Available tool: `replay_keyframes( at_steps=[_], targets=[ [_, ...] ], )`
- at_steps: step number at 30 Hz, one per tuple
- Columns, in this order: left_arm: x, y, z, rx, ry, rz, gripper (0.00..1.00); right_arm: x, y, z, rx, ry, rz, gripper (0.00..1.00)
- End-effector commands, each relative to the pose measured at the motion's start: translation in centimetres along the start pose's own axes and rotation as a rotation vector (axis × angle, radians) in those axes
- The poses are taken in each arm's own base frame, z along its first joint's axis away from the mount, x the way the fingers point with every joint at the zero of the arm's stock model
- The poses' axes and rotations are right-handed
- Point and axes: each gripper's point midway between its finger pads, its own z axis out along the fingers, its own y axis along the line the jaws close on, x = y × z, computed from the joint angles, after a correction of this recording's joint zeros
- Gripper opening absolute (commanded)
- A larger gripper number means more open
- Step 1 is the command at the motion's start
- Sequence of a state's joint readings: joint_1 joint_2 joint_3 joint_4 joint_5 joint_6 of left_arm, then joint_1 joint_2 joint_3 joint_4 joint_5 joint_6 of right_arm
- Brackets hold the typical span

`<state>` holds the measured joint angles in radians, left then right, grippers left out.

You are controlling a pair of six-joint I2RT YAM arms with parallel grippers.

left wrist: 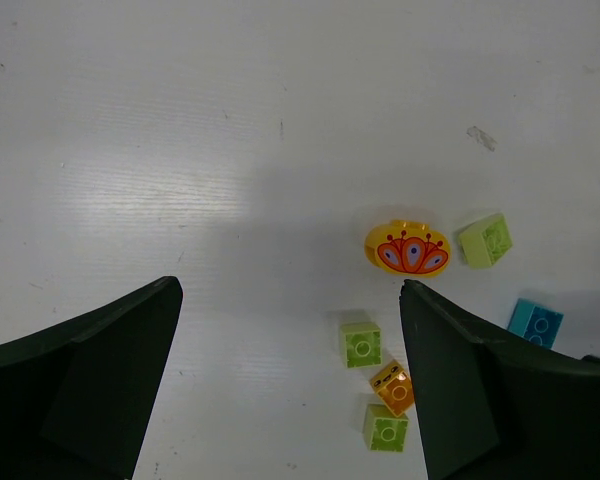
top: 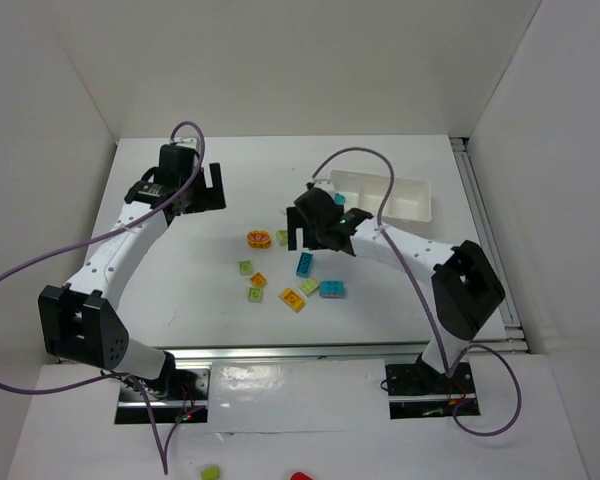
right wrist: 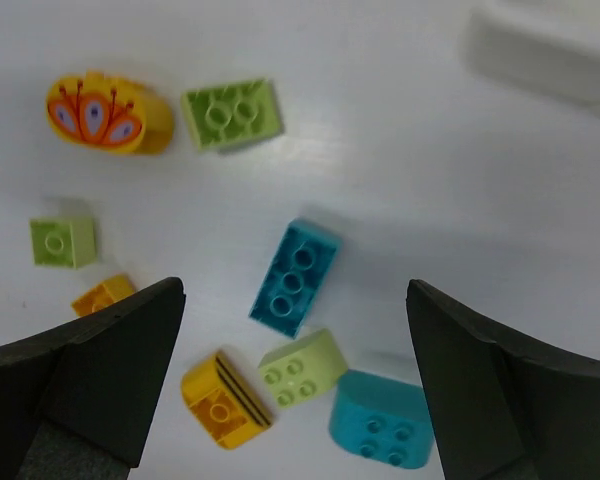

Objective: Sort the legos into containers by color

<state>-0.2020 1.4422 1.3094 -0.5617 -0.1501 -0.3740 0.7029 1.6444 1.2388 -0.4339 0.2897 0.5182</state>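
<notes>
Mia: Where is the long blue brick (right wrist: 295,277)?

Tom: It is on the table (top: 205,300), below the right gripper (right wrist: 292,292). The jaws are wide apart, and neither finger touches the brick.

Mia: And the left gripper (left wrist: 290,290)?

Tom: Its jaws are wide apart too, and they hold nothing. It hangs over the white table. A small green brick (left wrist: 360,343) lies well below the fingers, to one side. The other bricks are off to that same side.

Mia: How many bricks are there?

Tom: From above I count nine on the table. Two are blue: the long one and a rounded blue brick (right wrist: 382,420) near it. Three are orange or yellow: the flower brick (right wrist: 108,112), a small orange brick (right wrist: 105,295) and a striped yellow brick (right wrist: 225,412). Four are green bricks (top: 282,237) (top: 246,268) (top: 255,295) (top: 310,286).

Mia: Where is the tray?

Tom: There is one white tray (top: 390,195). It sits at the far side of the table, past the right gripper. All nine bricks lie on the table apart from it, in a loose bunch between the two arms
</notes>
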Motion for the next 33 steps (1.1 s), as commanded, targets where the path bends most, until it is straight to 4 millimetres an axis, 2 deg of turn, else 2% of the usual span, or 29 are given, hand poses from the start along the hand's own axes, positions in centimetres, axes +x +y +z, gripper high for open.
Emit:
replay_keyframes(
  at_steps=[1, 2, 4, 6, 7, 11, 14, 15, 17, 19, 22, 26, 27, 29, 30, 33],
  targets=[
    [-1.5, -0.5, -1.1, 0.01, -0.05, -0.023, 1.0, 4.8, 2.4, 1.0, -0.037, 0.119, 0.002, 0.99],
    [-1.5, -0.5, -1.1, 0.01, -0.05, -0.023, 1.0, 6.0, 2.4, 1.9, -0.023, 0.148, -0.003, 0.99],
    [-1.2, -0.4, -1.0, 0.007, -0.041, -0.022, 1.0, 6.3, 3.0, 2.5, -0.015, 0.152, -0.007, 0.99],
    [-1.0, -0.3, -1.1, 0.007, -0.041, -0.022, 1.0, 7.6, 2.6, 3.7, 0.012, 0.187, -0.009, 0.96],
    [-1.0, -0.3, -1.1, 0.007, -0.041, -0.022, 1.0, 7.6, 2.7, 3.9, 0.013, 0.189, -0.01, 0.95],
    [-0.7, 0.0, -1.0, -0.004, -0.035, -0.021, 1.0, 8.4, 2.9, 4.8, 0.01, 0.214, -0.014, 0.82],
    [-0.7, 0.1, -1.0, -0.013, -0.038, -0.021, 1.0, 8.9, 3.1, 4.9, 0.01, 0.223, -0.023, 0.69],
    [-0.7, 0.1, -1.0, -0.013, -0.038, -0.021, 1.0, 9.4, 3.0, 5.2, 0.017, 0.233, -0.027, 0.62],
    [-0.7, -0.1, -1.0, -0.003, -0.035, -0.021, 1.0, 8.5, 3.4, 5.3, 0.018, 0.218, -0.025, 0.53],
    [-0.7, -0.1, -1.0, -0.003, -0.035, -0.021, 1.0, 7.5, 3.4, 5.3, 0.035, 0.189, -0.033, 0.43],
    [-0.7, -0.1, -1.0, -0.003, -0.035, -0.021, 1.0, 5.2, 3.5, 4.8, 0.055, 0.132, -0.046, 0.38],
    [-0.7, 0.0, -1.0, -0.003, -0.035, -0.012, 1.0, -0.2, 2.8, 3.4, 0.067, 0.017, -0.003, 0.37],
    [-0.7, 0.0, -1.0, -0.003, -0.035, -0.012, 1.0, -1.4, 1.7, 3.3, 0.096, -0.006, 0.008, 0.37],
    [-0.7, 0.0, -1.0, -0.003, -0.035, -0.012, 1.0, -4.0, 0.8, 2.7, 0.114, -0.061, 0.031, 0.37],
    [-0.6, -0.2, -1.0, 0.007, -0.031, -0.011, 1.0, -5.5, -0.7, 2.6, 0.138, -0.086, 0.052, 0.37],
    [-0.6, -0.4, -1.0, 0.019, -0.028, -0.011, 1.0, -8.9, -2.6, 2.8, 0.165, -0.145, 0.084, 0.37]
  ],
)
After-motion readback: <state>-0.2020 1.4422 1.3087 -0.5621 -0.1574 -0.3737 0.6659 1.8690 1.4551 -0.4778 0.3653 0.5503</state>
